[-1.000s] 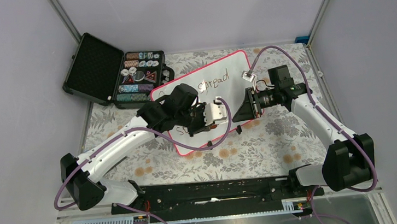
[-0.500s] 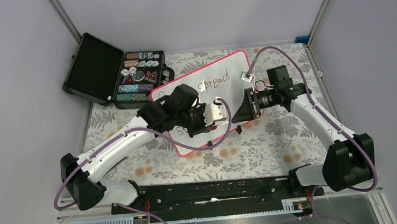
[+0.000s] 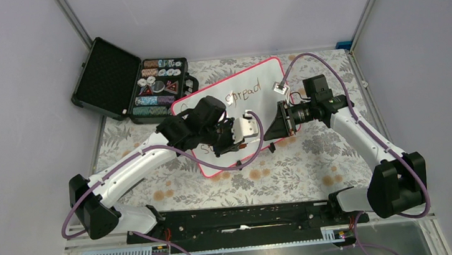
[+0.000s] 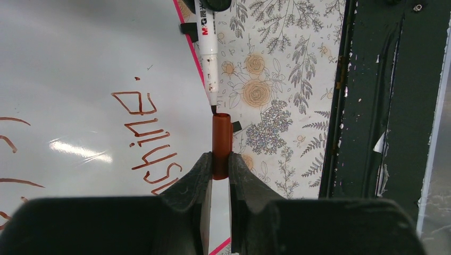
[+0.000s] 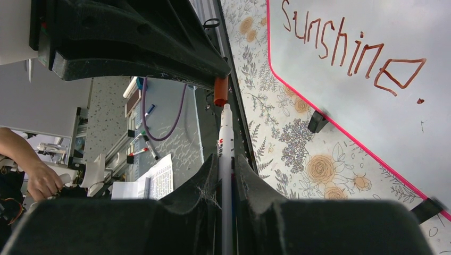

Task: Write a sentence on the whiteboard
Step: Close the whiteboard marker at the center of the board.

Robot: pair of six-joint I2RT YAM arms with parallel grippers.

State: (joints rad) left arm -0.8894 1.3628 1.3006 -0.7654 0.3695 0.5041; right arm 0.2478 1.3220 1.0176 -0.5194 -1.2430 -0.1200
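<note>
now the right gripper (image 5: pixel 226 166) sits a little further left in the top view than it did a second ago. it has crept toward the left gripper (image 4: pixel 220 159), and the gap between the two has nearly closed. its jaws are clamped on the barrel of the white marker (image 4: pixel 206 42), tip leading. the left gripper's jaws are pinched on the red-brown cap (image 4: pixel 222 139), whose open mouth faces that tip. in the left wrist view the dark tip stands just at one edge of the cap's mouth, not yet inside. the left arm looks unmoved over that second. the whiteboard (image 3: pixel 266 80) lies slanted on the floral cloth (image 3: pixel 314 156) beside the open black case (image 3: pixel 120 81), with both grippers over its near right edge. the sentence (image 5: pixel 348 50) looks complete as far as it shows, with "spread" above and "sunshine" with a full stop below; its first word is hidden behind the left arm. so the writing seems finished, and this small approach is most likely the recapping, which probably still needs a slight sideways correction.
</note>
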